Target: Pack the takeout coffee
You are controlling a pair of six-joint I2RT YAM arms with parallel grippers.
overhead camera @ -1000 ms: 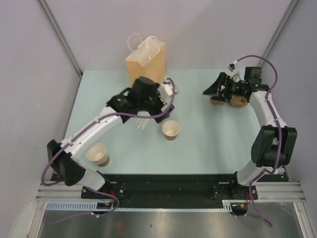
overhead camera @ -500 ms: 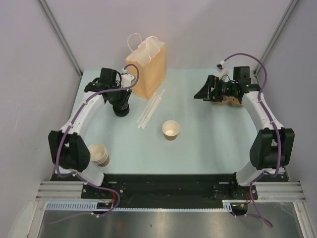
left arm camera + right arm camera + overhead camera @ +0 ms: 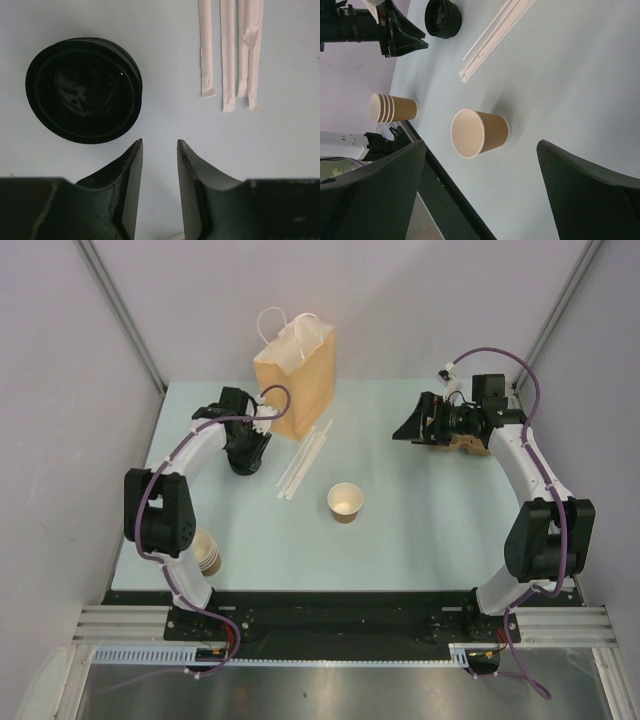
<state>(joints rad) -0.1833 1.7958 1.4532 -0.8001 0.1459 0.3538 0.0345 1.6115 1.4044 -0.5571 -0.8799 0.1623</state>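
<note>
Currently the left gripper (image 3: 159,145) hangs low over the table (image 3: 430,530), its jaws narrowly apart with nothing between them. It is just beside the stacked black lids (image 3: 84,90) and near four wrapped straws (image 3: 230,55). The right gripper (image 3: 405,430) stands spread wide at the far right, empty. The paper cup (image 3: 345,502) stands upright and lidless mid-table, well apart from both grippers. A paper bag (image 3: 295,380) stands at the far edge, and nested cups (image 3: 203,552) sit at the near left.
</note>
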